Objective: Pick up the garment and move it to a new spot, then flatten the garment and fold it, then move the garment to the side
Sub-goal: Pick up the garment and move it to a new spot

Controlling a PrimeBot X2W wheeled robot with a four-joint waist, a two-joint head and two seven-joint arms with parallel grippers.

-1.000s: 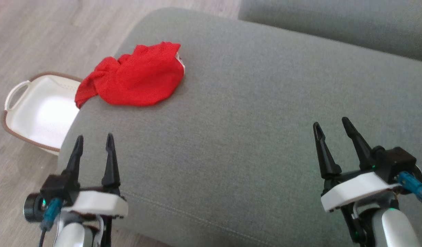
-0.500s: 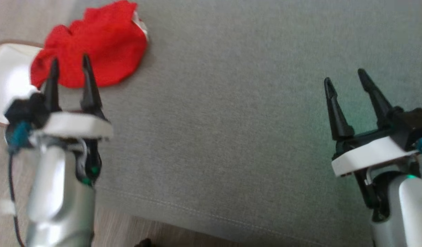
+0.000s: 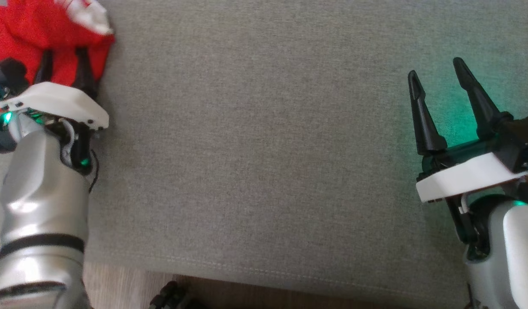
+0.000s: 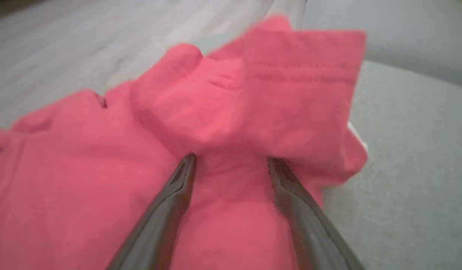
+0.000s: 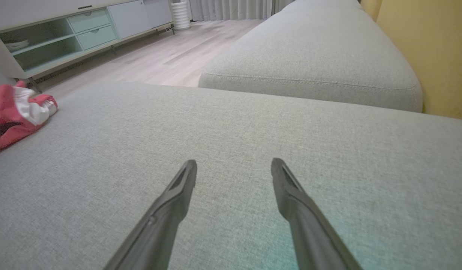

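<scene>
A crumpled red garment (image 3: 28, 30) with a white patch lies at the top left of the grey sofa cushion (image 3: 264, 150). My left gripper (image 3: 62, 56) is open, its two dark fingers spread and pressed into the red cloth (image 4: 223, 123), with a raised fold between the tips. At the right, my right gripper (image 3: 435, 68) hangs open over bare cushion, with nothing between its fingers (image 5: 185, 183). From there the garment (image 5: 17, 112) lies far off to the left.
A second cushion (image 5: 309, 56) lies beyond a seam, with a yellow backrest (image 5: 433, 48) beside it. Wooden floor (image 5: 148, 56) and a low pale cabinet (image 5: 65, 33) stand past the sofa. The cushion's front edge (image 3: 264, 274) runs along the bottom.
The head camera has tilted down and right, so the garment sits nearer the top left corner. My left gripper has advanced onto the garment, fingers now in the cloth. The white basket has left the picture.
</scene>
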